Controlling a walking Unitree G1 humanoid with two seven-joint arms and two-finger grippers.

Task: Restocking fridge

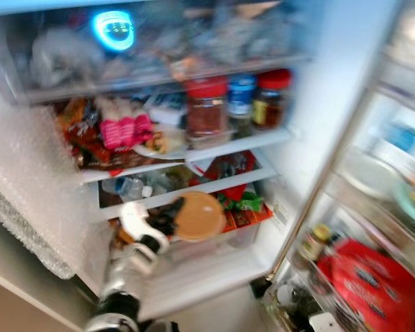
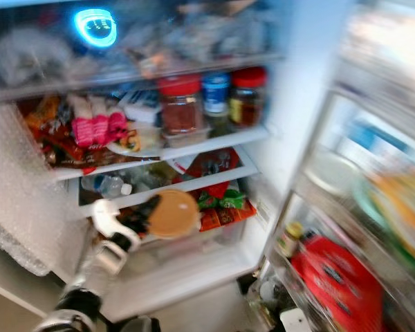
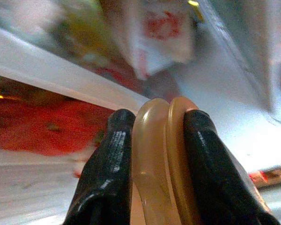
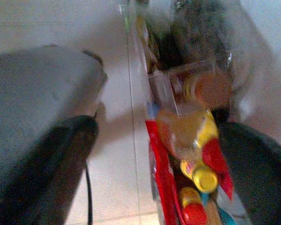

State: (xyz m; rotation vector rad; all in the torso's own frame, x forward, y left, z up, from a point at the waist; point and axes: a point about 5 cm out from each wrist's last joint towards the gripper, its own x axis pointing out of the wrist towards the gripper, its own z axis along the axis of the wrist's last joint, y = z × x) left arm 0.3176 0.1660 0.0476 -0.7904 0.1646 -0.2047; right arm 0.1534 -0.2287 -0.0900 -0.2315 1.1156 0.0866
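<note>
Left tool [image 1: 171, 223]: you see its two black fingers [image 3: 107, 173] clamped on the edge of a tan, round container [image 1: 198, 216], one finger on each side of the double rim. Your left arm reaches up into the open fridge [image 1: 301, 124], and the container is held in the air in front of the lower drawer [image 1: 242, 232], just below the second shelf [image 1: 214, 183]. Above that shelf, a higher shelf carries a red-lidded jar [image 1: 207, 111], a blue-lidded jar [image 1: 241, 100] and a second red-lidded jar [image 1: 271, 97], with pink packets [image 1: 124, 130] to their left. A glowing blue ring [image 1: 113, 29] sits near the top of the fridge. To the right of the fridge interior, the door racks [image 1: 360, 228] hold a red bag [image 1: 373, 280].

Right tool [image 4: 164, 154]: its fingers stand wide apart, with nothing between them, over yellow-capped bottles [image 4: 203, 176] in a rack. All views are blurred.
</note>
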